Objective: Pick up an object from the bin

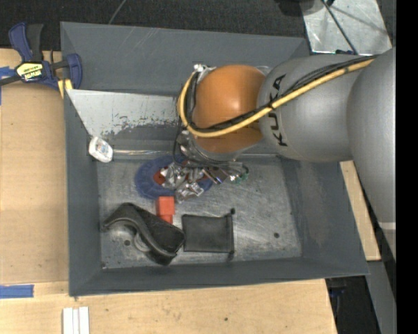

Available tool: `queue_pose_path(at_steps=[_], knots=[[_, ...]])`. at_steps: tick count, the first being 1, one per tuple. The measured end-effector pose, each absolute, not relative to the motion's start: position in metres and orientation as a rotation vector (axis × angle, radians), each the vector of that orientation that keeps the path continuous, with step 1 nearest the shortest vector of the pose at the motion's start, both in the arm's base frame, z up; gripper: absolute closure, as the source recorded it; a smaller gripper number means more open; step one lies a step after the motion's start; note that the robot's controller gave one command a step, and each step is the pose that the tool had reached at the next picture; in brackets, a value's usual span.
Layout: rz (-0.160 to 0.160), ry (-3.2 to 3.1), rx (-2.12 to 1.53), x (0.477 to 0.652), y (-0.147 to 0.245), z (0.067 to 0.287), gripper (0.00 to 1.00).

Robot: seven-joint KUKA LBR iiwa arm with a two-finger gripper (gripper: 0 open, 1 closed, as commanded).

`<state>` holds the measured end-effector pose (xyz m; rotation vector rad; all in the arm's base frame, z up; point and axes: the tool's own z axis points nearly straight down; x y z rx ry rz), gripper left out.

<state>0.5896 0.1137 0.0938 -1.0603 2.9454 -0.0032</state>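
Gripper point(189, 178) sits low in the middle of the bin point(81, 214), just over the right edge of a blue disc point(148, 179); how far it gapes cannot be told. A red block point(166, 207) lies just below.

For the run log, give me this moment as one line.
arm: down in bin | under it: blue disc | beside: red block, black pouch

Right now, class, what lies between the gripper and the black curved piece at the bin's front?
A small red block lies between the gripper and the black curved piece, as the camera view shows.
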Motion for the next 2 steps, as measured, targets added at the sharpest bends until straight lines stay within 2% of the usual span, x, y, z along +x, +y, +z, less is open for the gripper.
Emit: queue_pose_path(at_steps=[1,2], knots=[[0.002,2.931,-1.096,0.629,0.163,0.136,1.0],[-0.002,2.94,-1.071,0.619,0.153,0.23,1.0]])
